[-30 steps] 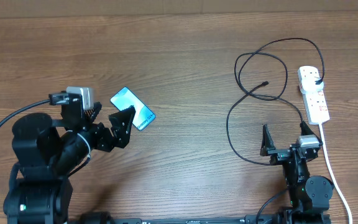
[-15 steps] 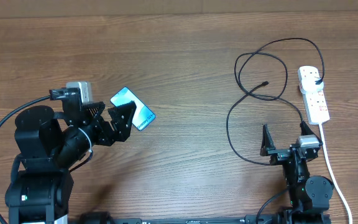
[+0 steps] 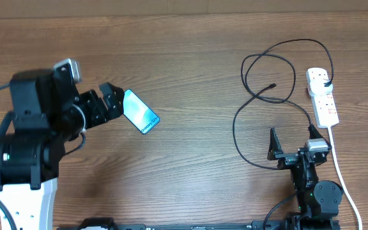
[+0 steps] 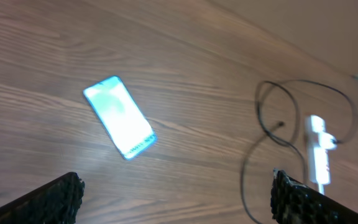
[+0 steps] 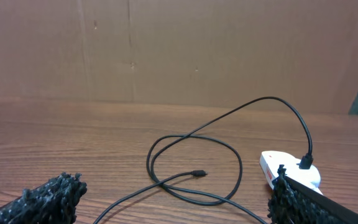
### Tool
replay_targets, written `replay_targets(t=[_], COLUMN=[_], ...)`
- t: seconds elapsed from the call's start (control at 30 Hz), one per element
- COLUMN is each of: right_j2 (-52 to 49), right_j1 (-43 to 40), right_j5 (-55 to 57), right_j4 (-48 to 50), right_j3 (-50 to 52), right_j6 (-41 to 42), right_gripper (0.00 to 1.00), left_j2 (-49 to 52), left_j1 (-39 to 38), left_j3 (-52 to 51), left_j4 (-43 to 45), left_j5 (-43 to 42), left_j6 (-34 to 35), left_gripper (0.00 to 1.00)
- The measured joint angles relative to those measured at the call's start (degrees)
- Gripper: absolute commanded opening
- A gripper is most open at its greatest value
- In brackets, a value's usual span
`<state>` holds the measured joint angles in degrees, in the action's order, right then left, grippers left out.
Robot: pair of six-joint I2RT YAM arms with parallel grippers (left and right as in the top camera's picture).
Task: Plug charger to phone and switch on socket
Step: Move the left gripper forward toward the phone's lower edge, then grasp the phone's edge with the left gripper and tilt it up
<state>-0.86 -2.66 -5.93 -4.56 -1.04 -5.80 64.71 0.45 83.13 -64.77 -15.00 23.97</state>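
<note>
Phone (image 3: 139, 110) lies flat, left of middle in the top view. The left gripper (image 3: 114, 102) hovers near it, wide open, holding nothing. Go down slowly, one finger on each long side, then squeeze gently.

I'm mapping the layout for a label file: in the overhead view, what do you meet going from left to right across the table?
left gripper → phone → charger's loose connector → socket
</note>
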Motion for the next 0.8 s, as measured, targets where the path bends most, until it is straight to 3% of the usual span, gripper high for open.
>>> replay_targets(t=[0.3, 0.5, 0.67, 0.8], right_j2=[0.0, 0.0, 0.0, 0.0], right_j1=[0.0, 0.0, 0.0, 0.0], right_j5=[0.0, 0.0, 0.0, 0.0], right_j4=[0.1, 0.0, 0.0, 0.0], right_j3=[0.0, 0.0, 0.0, 0.0], right_j6=[0.0, 0.0, 0.0, 0.0], right_gripper=[1.00, 1.00, 1.00, 1.00], left_j2=[8.3, 18.0, 29.9, 33.7], left_j1=[-14.8, -16.9, -16.9, -16.9], left_j3=[9.4, 16.9, 29.3, 33.6], left_j4=[-5.4, -11.6, -19.4, -20.9], left_j5=[22.5, 26.4, 27.5, 27.0], left_j6=[14.3, 19.1, 20.5, 20.2], left_gripper=[1.00, 1.00, 1.00, 1.00])
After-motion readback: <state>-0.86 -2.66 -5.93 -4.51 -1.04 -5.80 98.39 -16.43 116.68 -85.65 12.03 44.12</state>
